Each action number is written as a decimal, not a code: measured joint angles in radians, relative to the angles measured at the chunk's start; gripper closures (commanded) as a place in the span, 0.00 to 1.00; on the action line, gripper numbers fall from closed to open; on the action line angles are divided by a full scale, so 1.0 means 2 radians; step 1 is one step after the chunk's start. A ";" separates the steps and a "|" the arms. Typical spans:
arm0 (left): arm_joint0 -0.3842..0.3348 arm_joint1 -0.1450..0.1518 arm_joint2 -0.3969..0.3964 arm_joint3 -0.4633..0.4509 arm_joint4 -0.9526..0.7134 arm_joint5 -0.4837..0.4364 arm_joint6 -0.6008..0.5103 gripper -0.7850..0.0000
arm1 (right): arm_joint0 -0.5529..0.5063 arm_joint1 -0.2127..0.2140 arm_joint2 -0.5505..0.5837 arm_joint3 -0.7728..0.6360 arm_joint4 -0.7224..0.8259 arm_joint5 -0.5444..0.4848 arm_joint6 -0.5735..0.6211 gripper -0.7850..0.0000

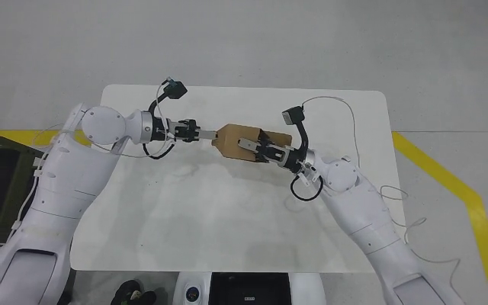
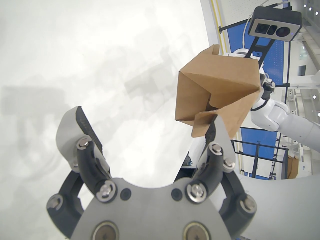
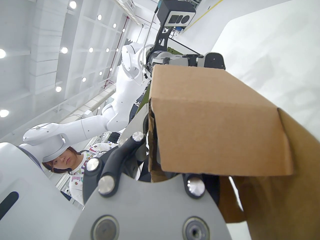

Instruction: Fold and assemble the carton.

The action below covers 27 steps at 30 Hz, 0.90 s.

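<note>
Centrally, brown carton (image 1: 232, 138) over white table (image 1: 229, 221), my right gripper (image 1: 249, 145) clamped on its right side, my left gripper (image 2: 148, 113) spread wide, one fingertip (image 2: 217, 126) touching its left end.

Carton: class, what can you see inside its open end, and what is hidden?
Between the half-folded flaps of the carton, only a little bare brown inner wall shows. The rest of the inside is covered by the flaps and walls.
</note>
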 measured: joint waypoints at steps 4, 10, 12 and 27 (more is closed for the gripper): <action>-0.001 -0.001 0.002 0.001 -0.004 0.000 -0.002 0.00 | 0.006 -0.002 -0.004 0.002 0.006 -0.002 0.006 1.00; -0.002 -0.001 0.004 -0.003 -0.015 -0.001 -0.009 0.00 | 0.013 -0.005 -0.011 0.005 0.017 -0.007 0.011 1.00; -0.001 -0.002 0.005 -0.003 -0.022 -0.001 -0.013 0.00 | 0.015 -0.005 -0.013 0.006 0.018 -0.007 0.012 1.00; 0.002 -0.005 0.014 -0.008 -0.055 0.002 -0.032 0.00 | 0.018 -0.008 -0.015 0.005 0.035 -0.011 0.024 1.00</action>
